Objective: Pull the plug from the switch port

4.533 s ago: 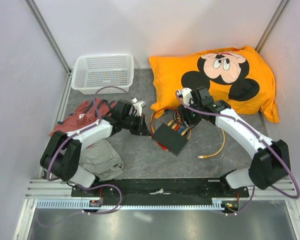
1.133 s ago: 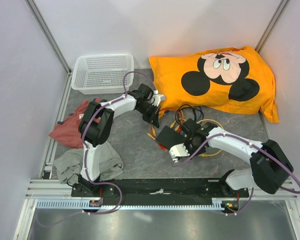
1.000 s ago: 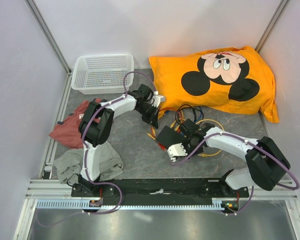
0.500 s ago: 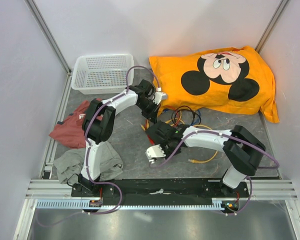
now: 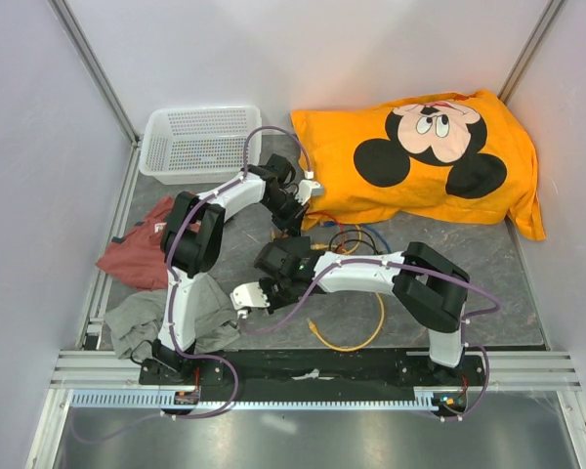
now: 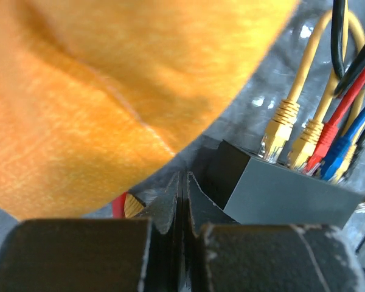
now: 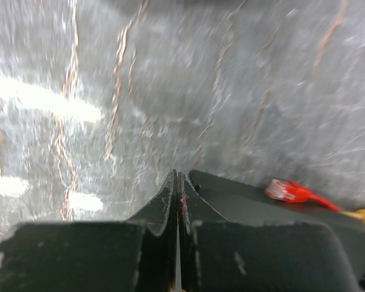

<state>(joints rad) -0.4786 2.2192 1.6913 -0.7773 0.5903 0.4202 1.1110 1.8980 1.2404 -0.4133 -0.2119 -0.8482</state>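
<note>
The switch is a flat black box just right of my left gripper's tips. Yellow plugs, a red plug and a blue plug sit in ports on its far side. My left gripper is shut and empty, close to the switch's near corner. From above, the switch is mostly hidden under my right arm. My right gripper is shut and empty, with its tips beside the switch's edge. A loose red plug lies at that edge. In the top view, the left gripper stands at the pillow's edge and the right gripper is near the table's middle.
An orange Mickey pillow fills the back right and a white basket the back left. Red cloth and grey cloth lie at the left. A loose yellow cable loops near the black rail. Tangled cables sit beside the switch.
My right arm has swept left across the table, and the switch and its cables have slid left with it. The yellow cable loop has moved toward the front. The left gripper has edged back.
</note>
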